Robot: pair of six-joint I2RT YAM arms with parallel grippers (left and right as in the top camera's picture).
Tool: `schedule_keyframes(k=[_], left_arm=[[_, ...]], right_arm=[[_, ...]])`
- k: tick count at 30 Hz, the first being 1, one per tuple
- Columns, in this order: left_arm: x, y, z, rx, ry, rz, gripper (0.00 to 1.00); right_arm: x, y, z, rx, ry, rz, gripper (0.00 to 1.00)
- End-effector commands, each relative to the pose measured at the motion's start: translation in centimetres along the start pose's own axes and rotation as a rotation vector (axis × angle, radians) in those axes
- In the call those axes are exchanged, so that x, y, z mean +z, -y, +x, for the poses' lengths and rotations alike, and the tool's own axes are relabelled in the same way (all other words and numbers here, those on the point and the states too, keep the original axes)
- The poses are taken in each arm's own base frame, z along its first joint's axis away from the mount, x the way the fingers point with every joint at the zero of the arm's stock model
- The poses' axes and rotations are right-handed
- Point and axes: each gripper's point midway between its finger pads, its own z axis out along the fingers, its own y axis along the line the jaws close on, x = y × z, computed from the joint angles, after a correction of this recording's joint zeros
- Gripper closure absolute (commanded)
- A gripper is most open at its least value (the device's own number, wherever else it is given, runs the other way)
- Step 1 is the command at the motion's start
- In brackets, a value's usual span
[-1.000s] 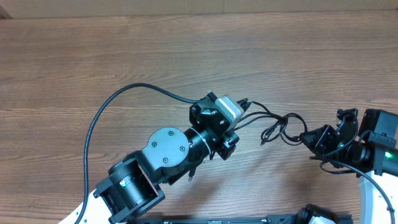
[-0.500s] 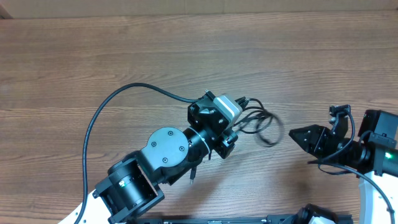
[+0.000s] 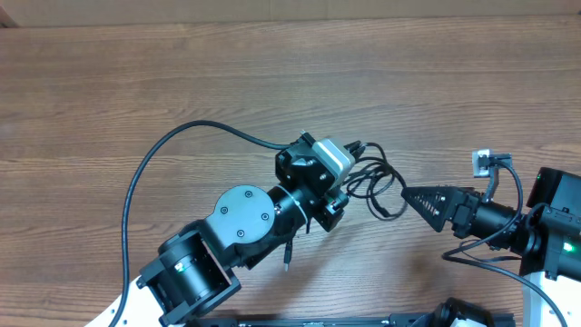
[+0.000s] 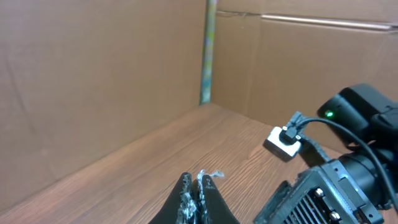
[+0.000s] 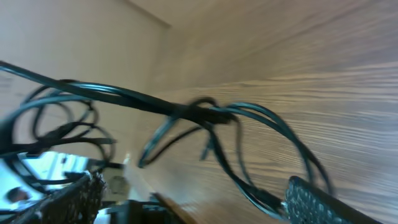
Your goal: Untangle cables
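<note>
Left gripper [image 4: 194,180] clenched, apparently pinching the thin black cables [image 5: 205,114]. Right gripper [image 3: 408,194] spread wide, loops between its fingers. Close on one strand only, then pull away slowly.

The left arm [image 3: 241,227] reaches from the table's [image 3: 136,82] bottom-left corner toward the middle. The left gripper [image 4: 196,190] has its 2 fingers pressed together. The right arm [image 3: 545,238] comes in from the right edge, pointing left. The right gripper [image 3: 419,197] holds its fingers [image 5: 320,200] wide apart.
</note>
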Motion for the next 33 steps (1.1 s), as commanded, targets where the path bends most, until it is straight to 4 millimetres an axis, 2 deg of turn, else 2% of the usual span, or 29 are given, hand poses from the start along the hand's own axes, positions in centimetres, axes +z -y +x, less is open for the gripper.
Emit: schedule_keyframes(k=[1,6,10,14,18,19,21,24,28,33], left_arm=[[0.1,1.3,-1.6,-0.008,0.045,0.084,0.96],[0.6,2.4,-1.4,-0.008,0.044,0.148,0.96],[1.1,2.6,-1.2,-0.076,0.04,0.158,0.96],[1.0,3.4,-2.3,-0.08,0.079,0.206,0.96],[0.8,3.9,-3.1,-0.077,0.112,0.235,0.96],[0.8,4.0,-3.2,-0.079,0.115,0.244,0.96],[0.8,4.5,-3.2,-0.077,0.117,0.27,0.96],[0.9,4.5,-3.1,-0.074,0.115,0.271,0.96],[0.8,4.3,-3.7,-0.072,0.142,0.263,0.96],[0.5,3.7,-5.6,-0.074,0.217,0.237,0.96]], right_arm=[[-0.3,-2.2,-0.4,-0.034,0.017,-0.101,0.09],[-0.3,-2.2,-0.4,-0.035,0.018,-0.102,0.09],[-0.3,-2.0,-0.4,-0.035,0.017,-0.093,0.17],[-0.2,-0.3,-0.4,-0.036,0.011,0.008,0.3],[-0.2,-0.1,-0.3,-0.036,0.011,0.017,0.37],[-0.2,-0.1,-0.3,-0.036,0.011,0.018,0.41],[-0.2,0.2,-0.3,-0.029,0.009,0.035,0.7],[-0.3,1.9,-0.2,0.023,0.006,0.132,0.96],[-0.7,3.8,0.6,0.079,-0.016,0.252,0.96],[-2.0,7.2,1.9,0.118,-0.056,0.464,0.96]])
